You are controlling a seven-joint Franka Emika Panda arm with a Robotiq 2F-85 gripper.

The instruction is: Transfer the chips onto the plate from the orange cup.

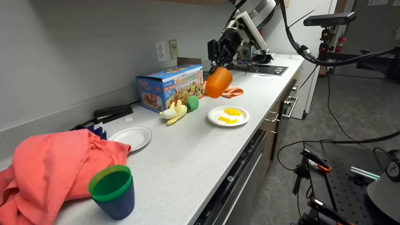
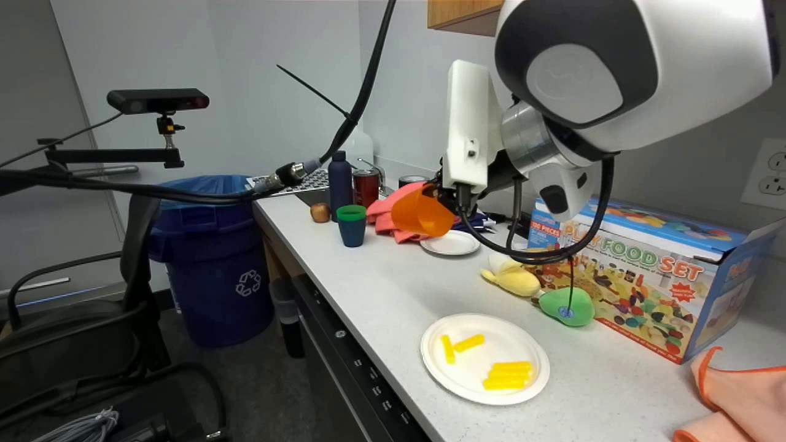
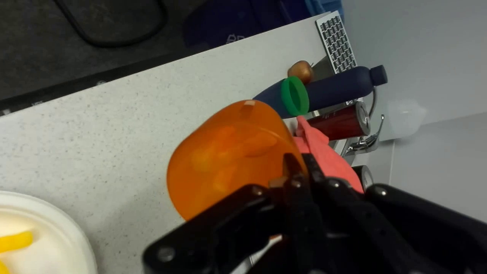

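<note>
In an exterior view your black end effector (image 1: 214,68) pinched the wall of the small orange see-through plastic tumbler (image 1: 219,82), tilted in the air near the top centre. Lower, right of centre, the small round white plate (image 1: 215,114) carried the yellow stick-shaped chips (image 1: 232,112), so your pour looked done or nearly so. You would probably have done best to keep that pinch firm but gentle on the thin plastic. The white speckled bench (image 1: 175,162) ran up from the lower left, past a blue cardboard play-food box (image 1: 151,90).

In an exterior view the tumbler hung well apart from the plate, so a late chip would likely have hit the bench; you needed it over the plate before tilting further. A dark blue plastic recycling bin (image 2: 202,294) stood on the left.

In your wrist view the tumbler filled the middle. Paler patches showed through it, with no telling whether chips lay inside; checking before you levelled it seemed wise. A silver keyboard (image 3: 338,43) lay at upper right, above a chrome tap (image 3: 365,145).
</note>
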